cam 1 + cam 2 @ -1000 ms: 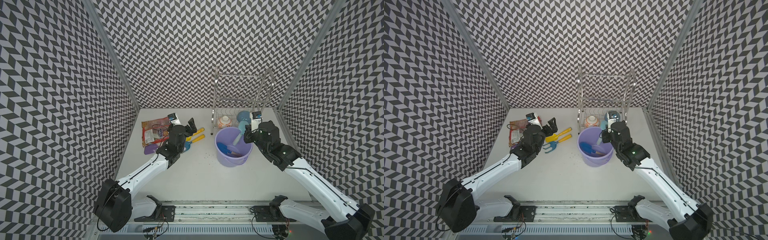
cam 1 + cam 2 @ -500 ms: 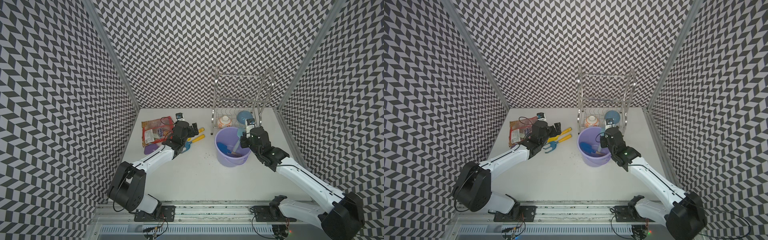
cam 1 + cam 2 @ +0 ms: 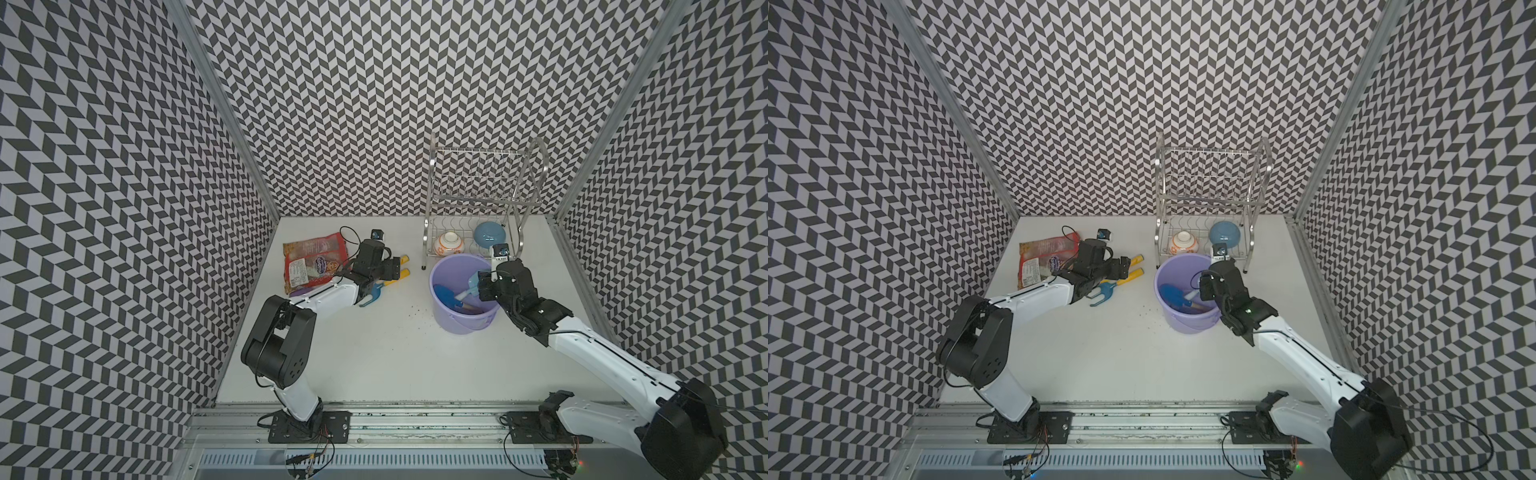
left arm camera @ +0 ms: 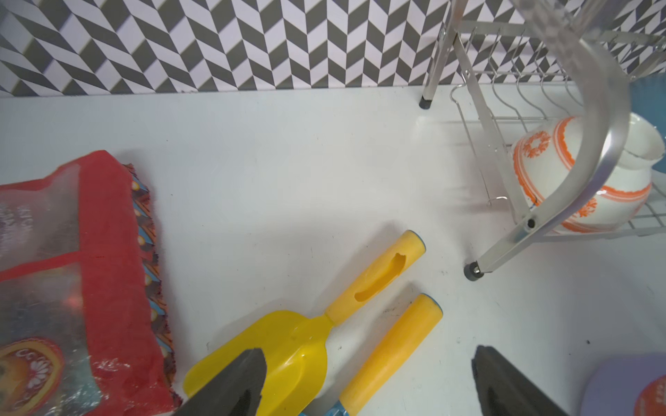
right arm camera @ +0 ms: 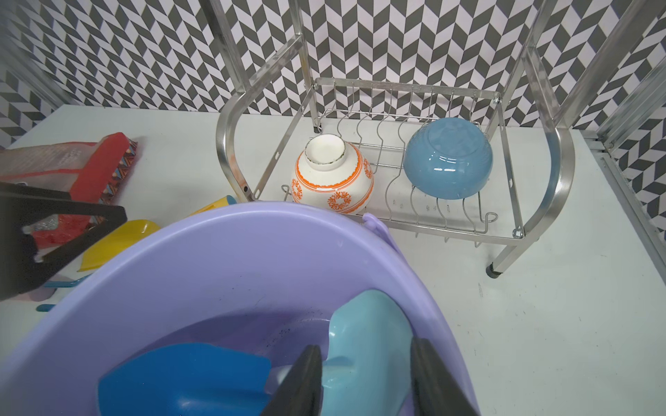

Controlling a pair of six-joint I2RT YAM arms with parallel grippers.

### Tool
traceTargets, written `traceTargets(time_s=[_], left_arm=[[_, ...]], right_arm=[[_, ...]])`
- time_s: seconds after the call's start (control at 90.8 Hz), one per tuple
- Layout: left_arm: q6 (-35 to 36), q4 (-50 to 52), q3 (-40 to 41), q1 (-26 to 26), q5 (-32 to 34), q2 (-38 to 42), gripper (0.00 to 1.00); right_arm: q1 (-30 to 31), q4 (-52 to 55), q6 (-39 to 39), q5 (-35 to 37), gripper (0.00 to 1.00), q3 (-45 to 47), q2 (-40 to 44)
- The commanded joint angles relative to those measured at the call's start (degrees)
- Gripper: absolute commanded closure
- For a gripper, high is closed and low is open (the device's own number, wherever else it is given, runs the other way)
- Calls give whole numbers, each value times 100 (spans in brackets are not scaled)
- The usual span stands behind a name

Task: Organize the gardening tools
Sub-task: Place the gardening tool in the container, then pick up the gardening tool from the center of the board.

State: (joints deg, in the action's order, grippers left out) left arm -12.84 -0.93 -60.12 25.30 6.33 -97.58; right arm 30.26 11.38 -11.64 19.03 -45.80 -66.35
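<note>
Currently one bucket [image 3: 461,326] holds two tools [image 3: 445,294], one rack [image 3: 431,195] two bowls [image 3: 448,243].

Both top views: high, from the front, looking down & back over whole table [image 3: 374,353]. L wrist cam: low, close, faces yellow scoop [image 4: 281,345], dish rack [image 4: 594,90]. R wrist cam: close above bucket [image 5: 252,245], facing same rack; shared w/ L.
</note>
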Motion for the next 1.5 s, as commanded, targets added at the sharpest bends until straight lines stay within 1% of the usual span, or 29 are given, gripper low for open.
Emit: traceTargets(time_s=[0.0, 0.143, 0.253, 0.308, 0.319, 0.342, 0.353, 0.386, 0.584, 0.738, 0.903, 1.124, 1.377, 1.487], left_arm=[[-1, 45, -220, -55, -197, -100, 8], [-493, -22, -126, -127, 96, -114, 5], [-891, -70, 53, -204, 443, 72, 3], [-1113, -54, 121, -222, 684, 191, 1], [-1198, -47, 131, -224, 729, 215, 0], [-1334, -23, 149, -231, 833, 255, 0], [-1405, -9, 158, -238, 882, 274, 0], [-1585, 36, 160, -248, 1029, 327, 0], [-2723, 650, 142, -301, 2070, 510, 0], [-3466, 1231, 84, -423, 2389, 531, 0], [-4115, 1401, 349, -671, 2330, 703, 0], [-4881, 1389, 884, -992, 2383, 1111, 0], [-5211, 1482, 952, -1288, 2103, 1068, 0], [-5283, 1452, 986, -1424, 1870, 1040, 0]], right_arm=[[34, -83, -100, -29, 49, -108, -30], [37, 175, -156, 14, 38, -266, 68], [33, 338, -224, 104, 26, -356, 238], [34, 335, -294, 162, 19, -336, 344], [33, 324, -294, 162, 15, -330, 360], [33, 311, -297, 165, 6, -315, 386], [33, 303, -296, 168, 3, -311, 408], [33, 288, -286, 174, 0, -307, 453], [37, 609, -456, 160, 0, -507, 567], [29, 815, -538, 124, 0, -626, 546], [25, 1069, -626, 298, 0, -739, 521], [25, 1062, -582, 333, 0, -666, 568], [28, 1035, -474, 433, 0, -760, 329], [31, 995, -445, 515, 0, -764, 304]])
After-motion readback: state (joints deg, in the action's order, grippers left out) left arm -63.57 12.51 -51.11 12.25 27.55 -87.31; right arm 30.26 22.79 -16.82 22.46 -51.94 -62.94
